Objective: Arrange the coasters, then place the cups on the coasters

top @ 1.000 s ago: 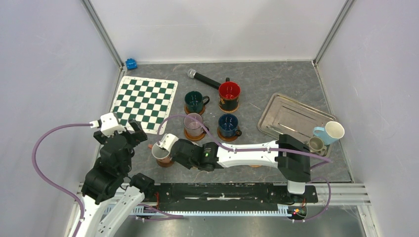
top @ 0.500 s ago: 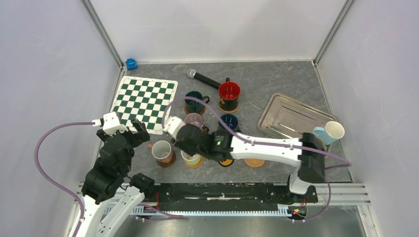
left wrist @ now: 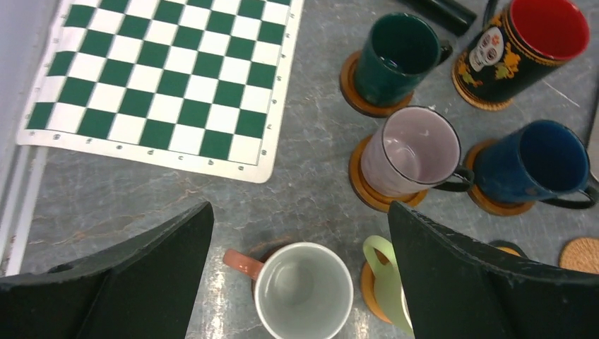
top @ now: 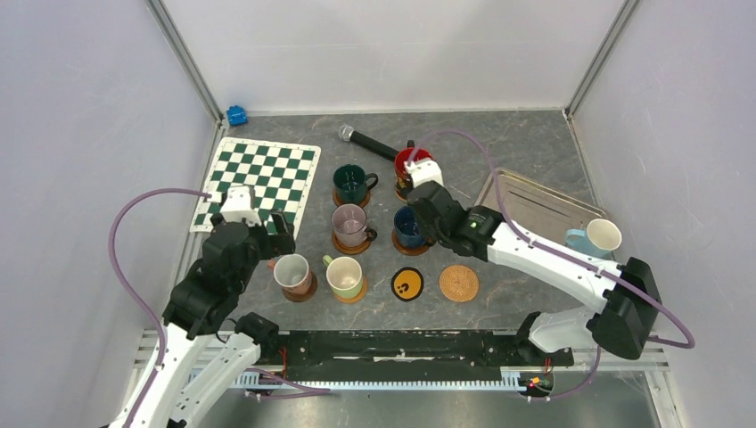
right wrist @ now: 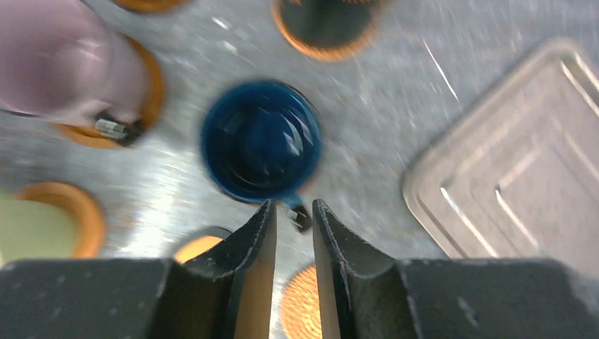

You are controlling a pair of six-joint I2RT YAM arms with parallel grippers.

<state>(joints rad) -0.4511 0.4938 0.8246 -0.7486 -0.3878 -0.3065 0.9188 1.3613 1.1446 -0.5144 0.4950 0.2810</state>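
Two rows of cups stand on coasters: dark green [top: 353,183], red-inside [top: 406,165], pale lilac [top: 349,225], dark blue [top: 410,227], white-inside brownish [top: 291,274] and pale green [top: 344,276]. A yellow coaster with a black rim [top: 407,284] and a woven tan coaster [top: 458,283] lie bare. A light blue cup [top: 595,237] stands upright at the right. My left gripper [left wrist: 300,208] hangs wide open above the white-inside cup [left wrist: 304,289]. My right gripper [right wrist: 292,208] hovers by the dark blue cup [right wrist: 260,140], jaws a narrow gap apart, holding nothing.
A metal tray [top: 535,209] lies at the back right. The green-and-white chequered mat [top: 261,183] is at the back left, with a black microphone [top: 367,143] beside it. A small blue object [top: 236,115] sits in the far corner.
My right arm has swung from the pale green cup at the front left to the dark blue cup, uncovering the pale green cup and both bare coasters. My left arm shifted slightly right.
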